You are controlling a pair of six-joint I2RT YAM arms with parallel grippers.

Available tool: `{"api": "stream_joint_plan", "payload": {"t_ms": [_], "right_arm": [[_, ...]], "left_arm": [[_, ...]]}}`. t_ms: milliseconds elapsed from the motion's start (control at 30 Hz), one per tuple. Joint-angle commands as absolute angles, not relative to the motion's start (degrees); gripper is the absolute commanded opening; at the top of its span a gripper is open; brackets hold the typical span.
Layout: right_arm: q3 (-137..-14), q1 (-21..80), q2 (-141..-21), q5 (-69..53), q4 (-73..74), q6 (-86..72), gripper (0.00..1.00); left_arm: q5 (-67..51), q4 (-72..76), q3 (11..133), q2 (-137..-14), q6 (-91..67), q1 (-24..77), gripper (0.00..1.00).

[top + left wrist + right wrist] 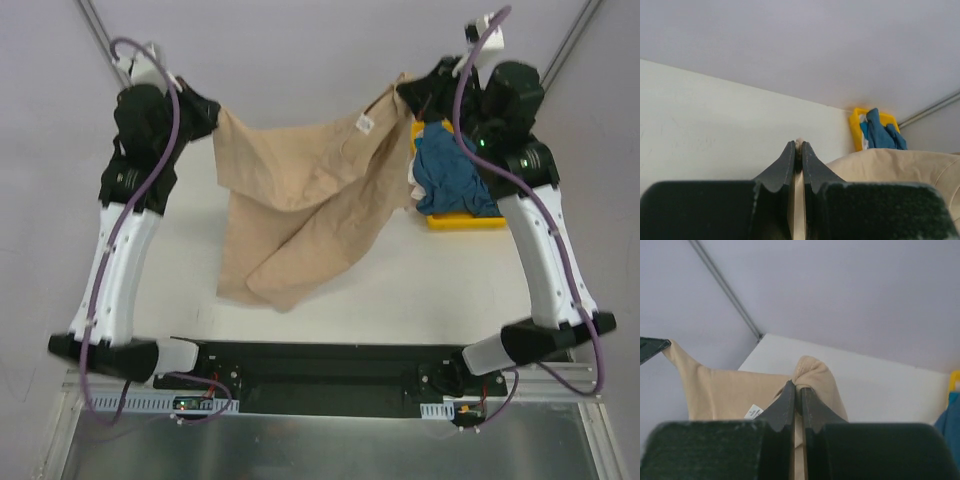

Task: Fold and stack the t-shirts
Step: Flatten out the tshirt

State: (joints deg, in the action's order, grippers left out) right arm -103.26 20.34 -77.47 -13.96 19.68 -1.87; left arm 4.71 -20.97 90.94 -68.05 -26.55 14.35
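Two shirts: your tan shirt (300, 210) hangs over the table (400, 290), the teal shirt (450, 175) heaped on the yellow tray (465, 222); left claw (208, 112) and right claw (408, 92) each clench a thin tan corner, so if you pull wider one may slip

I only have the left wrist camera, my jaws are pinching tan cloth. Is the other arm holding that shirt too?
Observer: Yes. The right arm has its jaws shut on another bunched edge of the tan t-shirt.
Operator: Is it spread out?
Observer: Its top edge spans between both arms; the rest hangs crumpled toward the near side.
Operator: Any label showing?
Observer: A white neck label shows near the right-hand grip.
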Motion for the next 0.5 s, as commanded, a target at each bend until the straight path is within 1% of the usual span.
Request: {"api": "stream_joint_plan", "payload": {"t_ms": [0,33,67,100,167,233,267,300,367,400,467], "right_arm": [[-127.57,19.60,-92.78,-7.73,13.89,2.54,0.01],[-132.40,19.43,-95.25,-7.73,13.36,2.37,0.01],[-135.76,19.42,-98.93,-8.00,12.66,2.03,0.01],[-139.27,19.42,-99.83,-9.22,11.35,1.93,0.01],[-137.74,19.42,-98.45,-10.63,5.47,1.76,0.01],[-130.45,19.42,-94.07,-10.55,1.17,1.32,0.01],[-127.30,19.34,-92.39,-10.55,0.45,1.41,0.01],[-121.52,19.34,-90.72,-10.55,0.27,1.32,0.01],[-115.25,19.25,-85.97,-10.90,0.26,1.23,0.01],[-108.79,19.16,-84.39,-10.72,0.26,1.06,0.01],[-102.16,19.07,-79.65,-9.59,1.84,0.27,0.01]], "left_arm": [[-8.58,-18.28,110.96,-82.15,-26.80,3.61,0.00],[-9.83,-18.37,117.97,-85.57,-26.89,2.99,0.00],[-10.54,-18.37,120.91,-86.65,-26.55,2.55,0.00],[-11.50,-18.37,123.37,-87.36,-25.24,2.37,0.00],[-11.95,-18.37,127.96,-87.37,-24.17,2.29,0.00],[-12.48,-18.37,127.97,-85.26,-23.21,2.29,0.00],[-12.65,-18.37,127.01,-84.21,-22.86,2.29,0.00],[-11.61,-18.37,123.17,-81.33,-22.50,2.29,0.00],[-8.89,-18.37,117.28,-77.80,-22.41,2.29,0.00],[-7.48,-18.46,110.11,-73.69,-22.93,2.29,0.00],[-3.88,-18.37,101.30,-69.02,-24.60,2.37,0.00]]}}
